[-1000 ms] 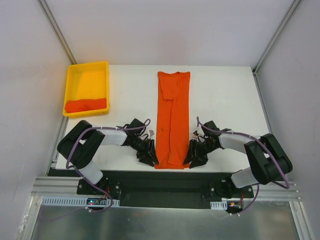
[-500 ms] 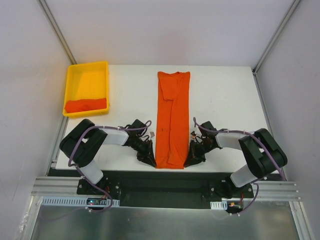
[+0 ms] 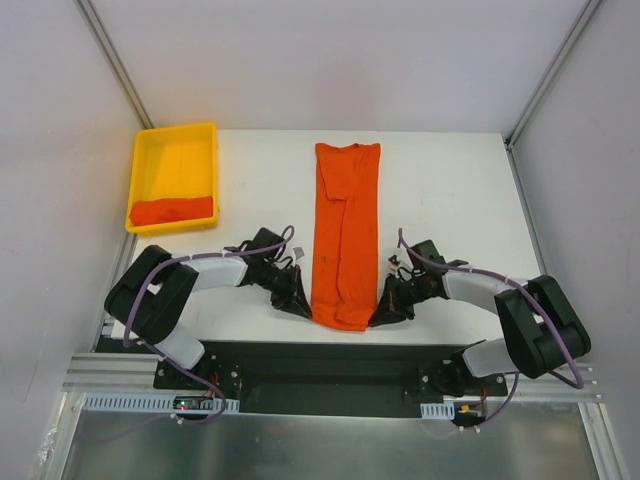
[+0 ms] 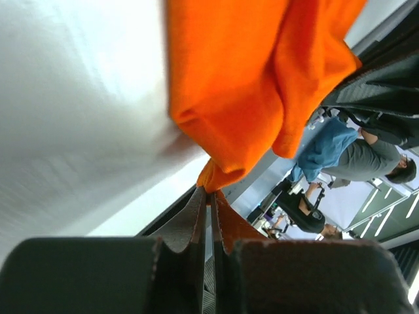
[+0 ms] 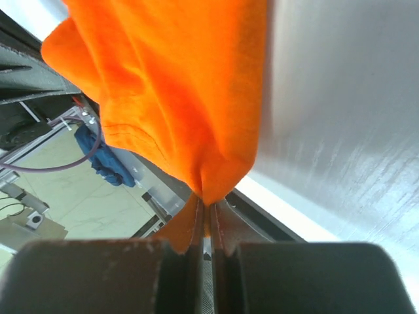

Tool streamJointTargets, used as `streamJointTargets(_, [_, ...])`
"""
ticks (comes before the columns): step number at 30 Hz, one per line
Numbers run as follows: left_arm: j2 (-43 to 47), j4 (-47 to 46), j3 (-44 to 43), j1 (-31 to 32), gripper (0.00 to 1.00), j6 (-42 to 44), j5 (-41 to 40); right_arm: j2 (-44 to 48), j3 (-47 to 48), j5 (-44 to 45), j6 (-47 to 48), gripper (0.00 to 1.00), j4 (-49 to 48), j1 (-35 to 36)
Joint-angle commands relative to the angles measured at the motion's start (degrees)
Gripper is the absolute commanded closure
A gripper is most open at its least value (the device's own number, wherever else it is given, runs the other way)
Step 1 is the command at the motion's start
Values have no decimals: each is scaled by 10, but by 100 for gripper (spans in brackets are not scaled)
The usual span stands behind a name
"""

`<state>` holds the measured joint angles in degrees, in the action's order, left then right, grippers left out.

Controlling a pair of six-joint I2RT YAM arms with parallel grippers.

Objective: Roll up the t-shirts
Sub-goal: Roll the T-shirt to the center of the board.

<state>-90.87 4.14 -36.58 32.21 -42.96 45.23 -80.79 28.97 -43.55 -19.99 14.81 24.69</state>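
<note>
Top external view, start of a roll. Judged best practice: both near hem corners should rise and travel forward together, with the hem level and taut, so the first turn forms tight and straight. Here the left gripper (image 3: 298,304) and right gripper (image 3: 386,311) were each clamped fully down on one hem corner, cloth pinched between the jaws (confirmed in both wrist views). The t-shirt (image 3: 345,225) lay as a long folded strip between them, stretching away ahead. Another orange shirt (image 3: 172,210) sat in the yellow tray (image 3: 150,150), well beyond the left gripper.

There are two orange t-shirts (image 3: 345,240), one yellow tray (image 3: 185,165), one white surface (image 3: 450,190), and two pincers, the left pincer (image 3: 303,307) and the right pincer (image 3: 383,315).
</note>
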Motion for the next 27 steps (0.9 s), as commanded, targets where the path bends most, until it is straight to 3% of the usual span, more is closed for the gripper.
streamJointTargets(1, [37,2,-18,-5,100,24,21,16,27,-24,-15,99,-3,-10])
streamJointTargets(13, [24,-2,-53,-60,100,31,9,-29,95,-11,-6,99,-14,-41])
streamJointTargets(27, [-25,-1,-107,-77,97,33,-15,-79,130,11,2,99,-14,-46])
